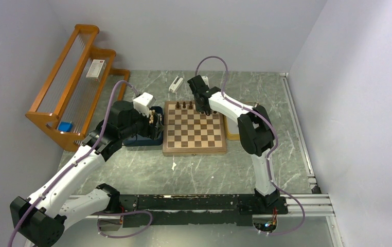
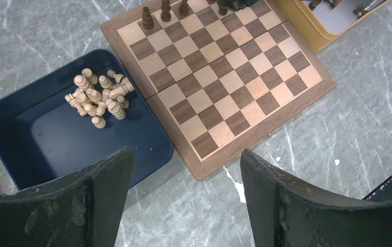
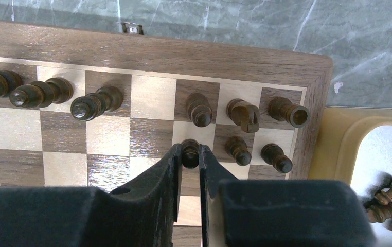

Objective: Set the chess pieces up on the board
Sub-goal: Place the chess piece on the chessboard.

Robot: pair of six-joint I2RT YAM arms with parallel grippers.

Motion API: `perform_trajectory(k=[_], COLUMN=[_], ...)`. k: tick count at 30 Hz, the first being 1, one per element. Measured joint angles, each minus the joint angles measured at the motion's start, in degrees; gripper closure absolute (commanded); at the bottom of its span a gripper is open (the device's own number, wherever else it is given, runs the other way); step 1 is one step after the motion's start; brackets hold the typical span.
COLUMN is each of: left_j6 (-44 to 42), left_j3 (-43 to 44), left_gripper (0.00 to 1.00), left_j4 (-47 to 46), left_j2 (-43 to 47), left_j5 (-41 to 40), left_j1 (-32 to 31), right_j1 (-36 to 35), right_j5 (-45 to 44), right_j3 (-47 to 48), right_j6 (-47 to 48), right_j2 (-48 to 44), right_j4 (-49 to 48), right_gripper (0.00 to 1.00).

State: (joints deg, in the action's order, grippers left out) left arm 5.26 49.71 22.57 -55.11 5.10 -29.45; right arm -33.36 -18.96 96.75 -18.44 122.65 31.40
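On marble (image 2: 338, 128), blue tray (image 2: 34, 149) holds cream pieces (image 2: 99, 98) (heaped); right claw (image 3: 190, 160) pinches pawn (image 3: 190, 150), left claw (image 2: 184, 157) spread.

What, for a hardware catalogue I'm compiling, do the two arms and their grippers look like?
The left arm and right arm have white links joined by bulky black joint housings, with a lilac cable looping along each. The left gripper and right gripper have flat matte black fingers, the left's scuffed.
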Motion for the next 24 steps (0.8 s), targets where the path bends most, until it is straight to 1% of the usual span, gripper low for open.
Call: perform_trajectory(k=[6, 24], left_j6=[0.00, -0.02], left_j3=[0.00, 0.00], left_gripper=[0.20, 0.20], left_j4=[0.00, 0.00], left_j2=[0.00, 0.00], left_j5=[0.00, 0.00], left_j1=[0.00, 0.00], right_j1=[0.11, 0.31], right_j5=[0.02, 0.15], right_j3=[0.00, 2.58], right_j6=[-0.02, -0.24], right_j2=[0.39, 1.27], right_j4=[0.22, 2.19], right_gripper=[0.74, 0.68])
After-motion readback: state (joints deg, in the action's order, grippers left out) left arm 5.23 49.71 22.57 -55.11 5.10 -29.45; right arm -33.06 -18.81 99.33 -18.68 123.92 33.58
